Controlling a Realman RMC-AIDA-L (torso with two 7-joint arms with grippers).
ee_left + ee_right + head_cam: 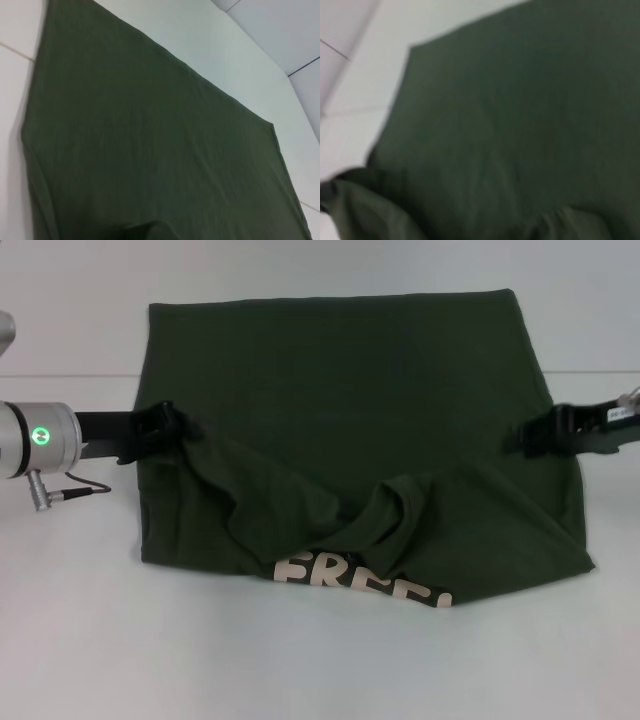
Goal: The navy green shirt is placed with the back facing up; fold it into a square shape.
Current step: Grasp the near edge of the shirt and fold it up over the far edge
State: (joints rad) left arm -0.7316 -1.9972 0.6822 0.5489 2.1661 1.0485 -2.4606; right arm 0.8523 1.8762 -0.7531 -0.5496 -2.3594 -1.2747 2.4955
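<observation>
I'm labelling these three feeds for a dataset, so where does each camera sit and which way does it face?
Head view: on the robot's head, looking forward and down at the navy green shirt on the white table; the left hand grips one side edge and the right hand is opening at the other.
Left wrist view: on the left wrist, looking across the shirt's plain back; no hand shows.
Right wrist view: on the right wrist, close over the same cloth; no hand shows.
Shared: all three show the shirt and table.
</observation>
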